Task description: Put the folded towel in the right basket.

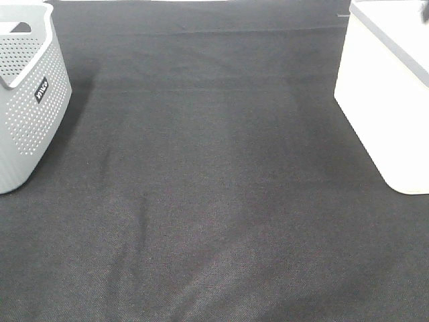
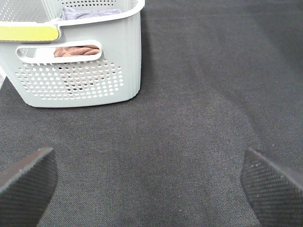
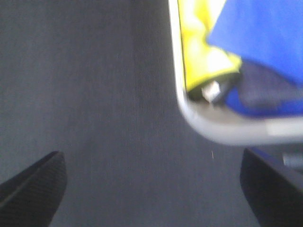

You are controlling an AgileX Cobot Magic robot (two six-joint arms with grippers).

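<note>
Right gripper (image 3: 151, 189): textured black pads spread wide, nothing between them, above the right basket (image 3: 222, 127), a smooth white rounded rim holding yellow and blue folded towels (image 3: 265, 42) (blurred). Left gripper (image 2: 147, 184): likewise parted, empty, over woven black cloth (image 1: 214, 201). Perforated grey left basket (image 1: 30, 114) bears an unreadable label.

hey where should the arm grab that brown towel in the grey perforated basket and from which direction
Judging from the left wrist view, come from above through the open top of the grey basket and pinch the upper edge of the brown towel. It shows only through the handle slot, and the perforated wall blocks any side approach. The left gripper has its jaws wide open. Which edge is the fold cannot be told.
</note>
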